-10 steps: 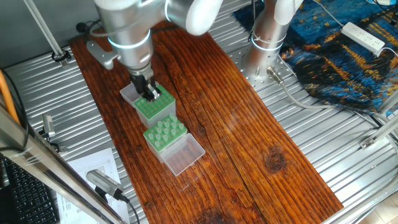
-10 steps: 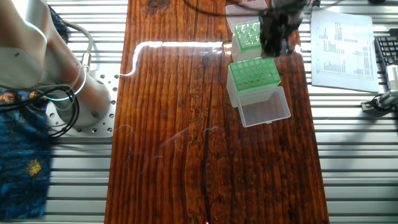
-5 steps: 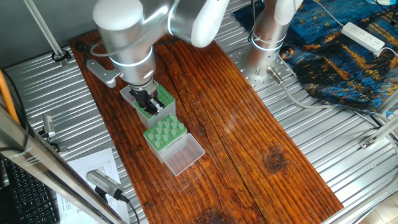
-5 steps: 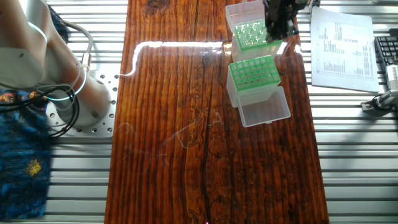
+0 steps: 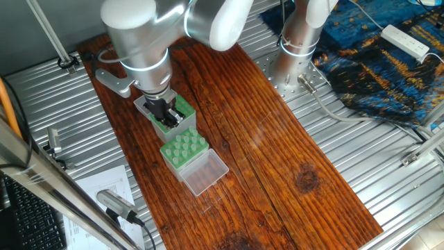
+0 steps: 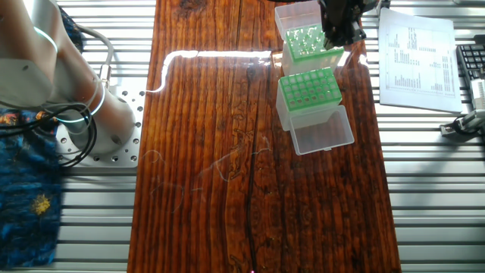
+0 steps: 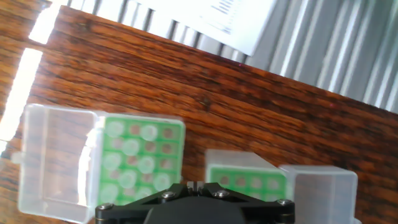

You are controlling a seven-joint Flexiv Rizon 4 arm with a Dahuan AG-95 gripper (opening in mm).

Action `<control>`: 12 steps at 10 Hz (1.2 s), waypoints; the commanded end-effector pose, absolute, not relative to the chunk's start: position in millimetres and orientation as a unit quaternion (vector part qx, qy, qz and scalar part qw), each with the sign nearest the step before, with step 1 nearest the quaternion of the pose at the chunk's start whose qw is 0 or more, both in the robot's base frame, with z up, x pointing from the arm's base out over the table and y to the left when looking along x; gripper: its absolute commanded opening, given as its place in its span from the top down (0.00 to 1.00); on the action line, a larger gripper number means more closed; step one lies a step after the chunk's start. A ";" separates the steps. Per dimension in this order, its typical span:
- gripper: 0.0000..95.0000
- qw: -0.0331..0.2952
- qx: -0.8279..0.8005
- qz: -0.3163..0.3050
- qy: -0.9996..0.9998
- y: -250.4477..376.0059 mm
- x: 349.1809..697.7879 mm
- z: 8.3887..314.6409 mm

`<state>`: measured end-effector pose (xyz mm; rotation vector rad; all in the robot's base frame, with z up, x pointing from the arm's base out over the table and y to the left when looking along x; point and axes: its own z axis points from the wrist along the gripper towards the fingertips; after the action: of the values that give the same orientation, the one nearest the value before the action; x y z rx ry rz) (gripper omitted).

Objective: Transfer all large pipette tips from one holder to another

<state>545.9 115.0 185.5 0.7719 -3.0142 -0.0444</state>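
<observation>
Nearest the camera in one fixed view, a clear open lid (image 5: 205, 173) lies on the wooden table (image 5: 277, 160), hinged to a green rack (image 5: 184, 150) whose top carries pale-green pipette tips (image 5: 182, 145), wide ends up. Just beyond it stands a second green rack (image 5: 179, 115), also with a clear lid (image 6: 295, 14) folded back at its far end. Directly above this second rack hangs the gripper (image 5: 165, 113); its fingers are together. To the left, a printed sheet (image 6: 415, 54) lies on the ribbed metal bench (image 6: 439, 189).
</observation>
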 end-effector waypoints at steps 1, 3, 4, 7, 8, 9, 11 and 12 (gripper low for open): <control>1.00 0.016 0.261 -0.013 -0.965 114.8 545.8 185.5; 1.00 0.017 0.267 -0.012 -0.963 115.0 545.0 186.6; 1.00 0.017 0.267 -0.012 -0.963 115.1 544.9 186.8; 1.00 0.022 0.276 -0.008 -0.961 115.2 544.8 187.1; 1.00 0.022 0.276 -0.008 -0.961 115.2 544.7 187.2; 1.00 0.022 0.276 -0.008 -0.961 115.2 544.7 187.2; 1.00 0.023 0.281 -0.011 -0.959 115.3 544.5 187.5; 1.00 0.026 0.288 -0.012 -0.957 115.5 544.0 188.2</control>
<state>543.3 115.0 187.9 0.8927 -2.9598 -0.0354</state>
